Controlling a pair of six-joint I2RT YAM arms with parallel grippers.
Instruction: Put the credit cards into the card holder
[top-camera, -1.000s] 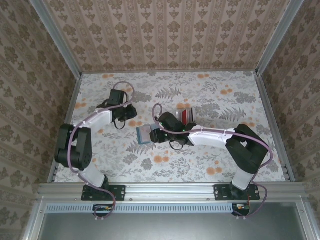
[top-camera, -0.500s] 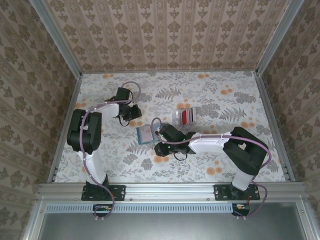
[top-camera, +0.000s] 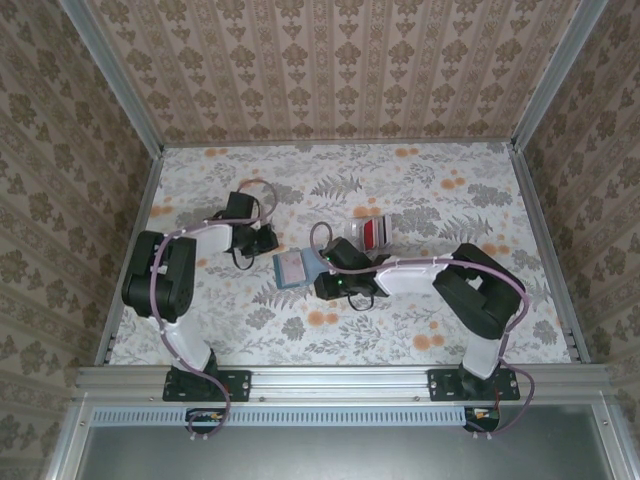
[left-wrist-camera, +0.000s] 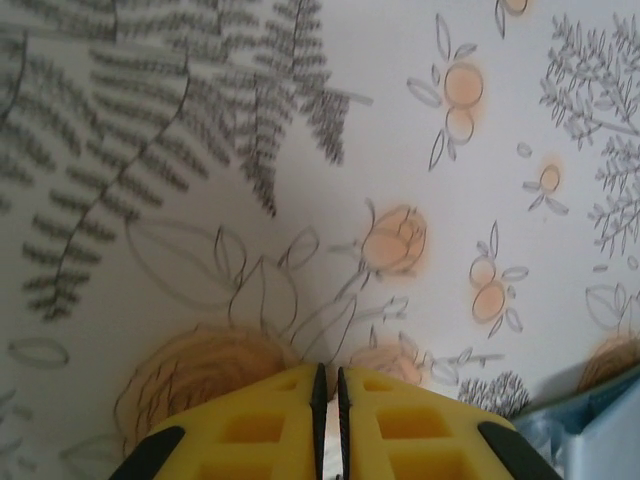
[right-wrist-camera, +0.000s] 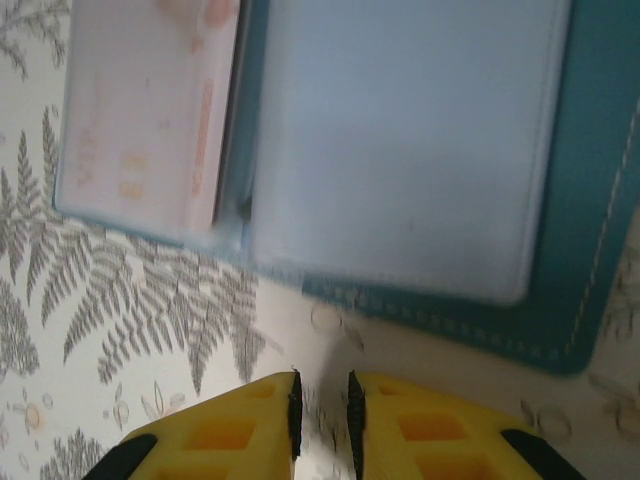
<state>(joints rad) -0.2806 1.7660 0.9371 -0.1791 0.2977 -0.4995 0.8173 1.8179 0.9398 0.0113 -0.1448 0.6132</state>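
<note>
The teal card holder (top-camera: 290, 268) lies open like a book on the flowered cloth, left of centre. In the right wrist view its right panel (right-wrist-camera: 400, 150) has a bare clear sleeve. A pale credit card with orange print (right-wrist-camera: 140, 110) lies at its left panel. My right gripper (right-wrist-camera: 320, 378) sits just off the holder's near edge, jaws a narrow gap apart with nothing between them; from above it (top-camera: 318, 270) is at the holder's right side. My left gripper (left-wrist-camera: 328, 370) is shut over bare cloth, left of the holder (left-wrist-camera: 600, 440); from above it (top-camera: 265, 241) is up-left of it.
A clear plastic tray (top-camera: 356, 232) with a red card (top-camera: 373, 232) in it stands behind the right gripper. Patterned walls (top-camera: 330, 70) and metal rails close in the table on three sides. Both arms' cables loop near the holder.
The left gripper has moved slightly nearer, toward the holder. The right gripper's jaws have narrowed and its arm has folded closer beside the holder. The holder has stayed put.
</note>
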